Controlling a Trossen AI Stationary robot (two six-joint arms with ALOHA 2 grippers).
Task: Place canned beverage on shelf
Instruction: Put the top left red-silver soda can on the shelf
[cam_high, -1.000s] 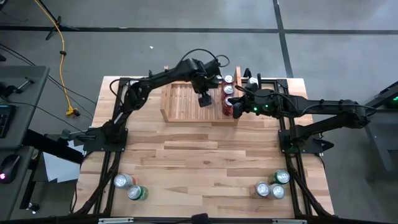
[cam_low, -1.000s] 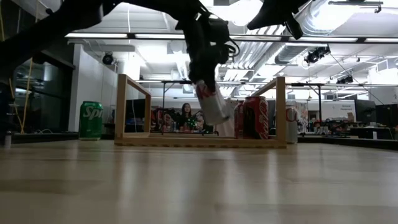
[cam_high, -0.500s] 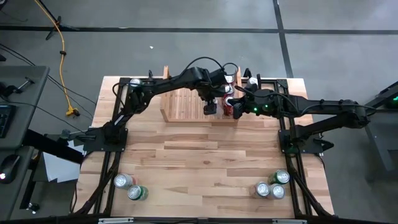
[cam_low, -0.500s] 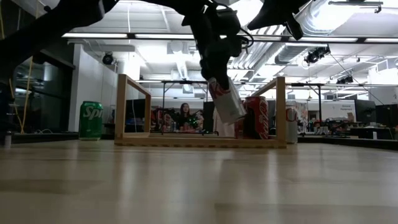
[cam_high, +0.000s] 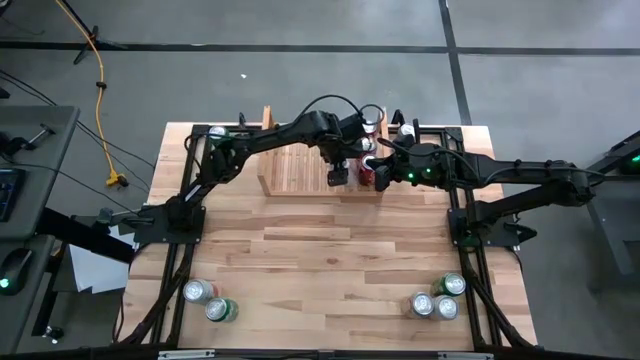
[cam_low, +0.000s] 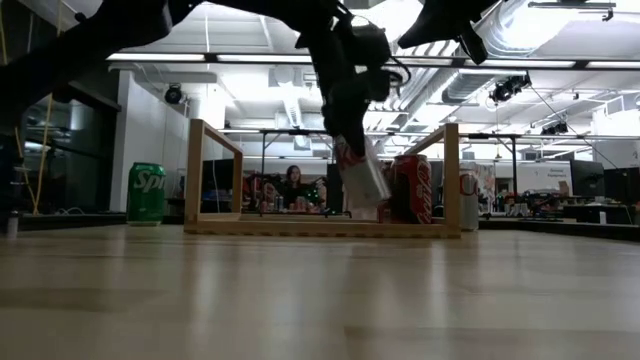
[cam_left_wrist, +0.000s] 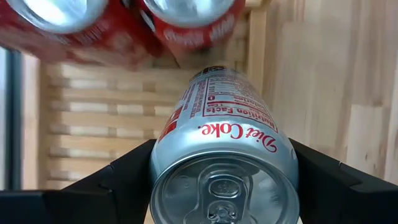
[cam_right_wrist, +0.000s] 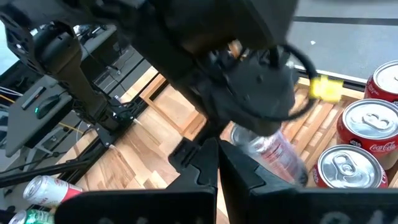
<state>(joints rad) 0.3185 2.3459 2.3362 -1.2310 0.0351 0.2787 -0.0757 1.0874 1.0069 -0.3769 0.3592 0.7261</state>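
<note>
You have the table (cam_high: 320, 250) with the shelf (cam_high: 295, 165) at its far edge, between the two arms. The left gripper (cam_high: 338, 172) hangs over the right part of the shelf and its fingers are closed around a silver Diet Coke can (cam_left_wrist: 227, 143) — the can is tilted, its lower end just above the slats in the low view (cam_low: 362, 172). Just beside it, red Coke cans (cam_high: 367, 148) stand upright against the right side board. The right gripper (cam_high: 383, 176) waits near the front right corner of the shelf; its fingers appear pressed together, holding nothing. A green can (cam_low: 146, 194) stands outside the left side board.
</note>
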